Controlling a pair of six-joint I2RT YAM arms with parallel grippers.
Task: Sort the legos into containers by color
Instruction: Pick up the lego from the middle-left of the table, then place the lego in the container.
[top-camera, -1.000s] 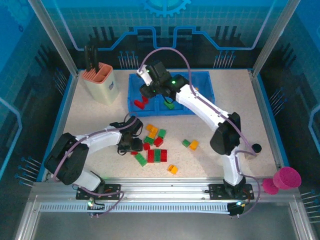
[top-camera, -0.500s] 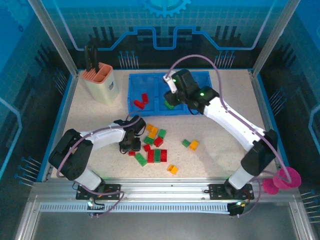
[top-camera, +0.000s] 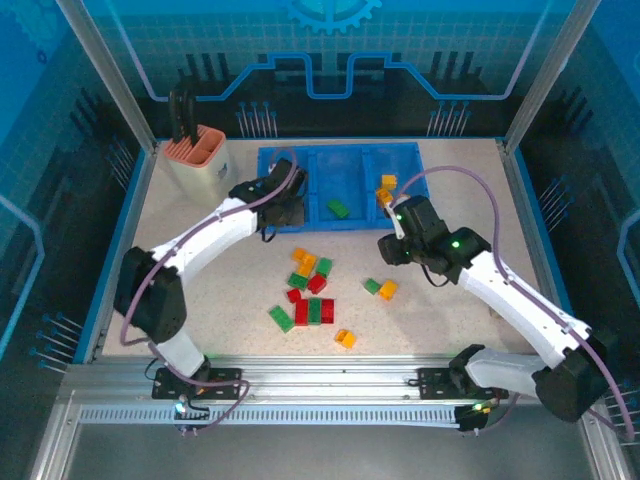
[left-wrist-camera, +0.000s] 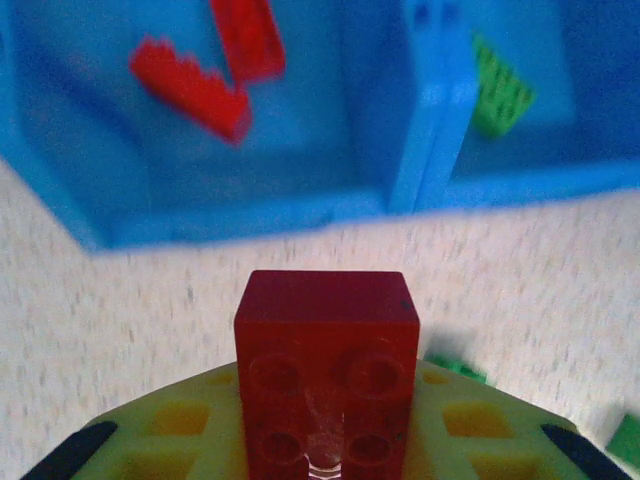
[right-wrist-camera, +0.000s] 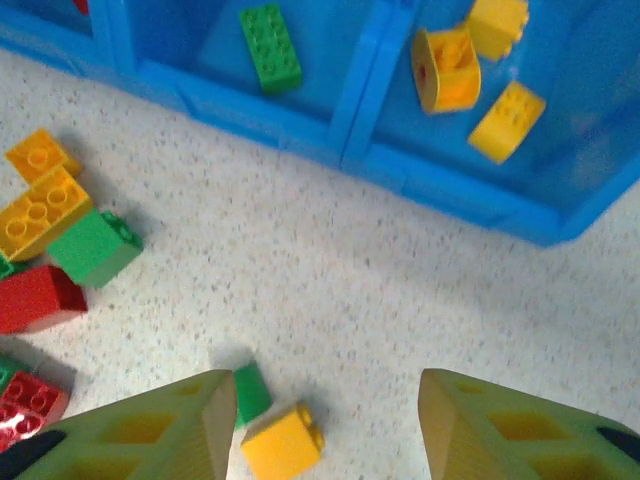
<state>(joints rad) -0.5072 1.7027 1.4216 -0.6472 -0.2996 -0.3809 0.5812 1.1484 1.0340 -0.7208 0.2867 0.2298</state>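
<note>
My left gripper (top-camera: 283, 212) is shut on a red lego (left-wrist-camera: 325, 365), held just in front of the blue tray's (top-camera: 340, 150) left container. Two red legos (left-wrist-camera: 190, 85) lie in that container. The middle container holds a green lego (right-wrist-camera: 270, 45), and the right one holds three orange-yellow legos (right-wrist-camera: 445, 68). My right gripper (right-wrist-camera: 318, 415) is open, high over the table before the tray. An orange-yellow lego (right-wrist-camera: 283, 440) and a small green one (right-wrist-camera: 248, 392) lie near its left finger (right-wrist-camera: 150, 430). More red, green and orange legos (top-camera: 310, 290) are scattered mid-table.
A cream holder with an orange top (top-camera: 200, 165) stands left of the tray at the back. Blue walls and metal posts ring the speckled table (top-camera: 470, 200). A lone orange lego (top-camera: 345, 338) lies near the front rail.
The left arm closed on a red lego at the pile and carried it up to the tray's left container. The right arm swung from the tray back over the table, its jaws widening.
</note>
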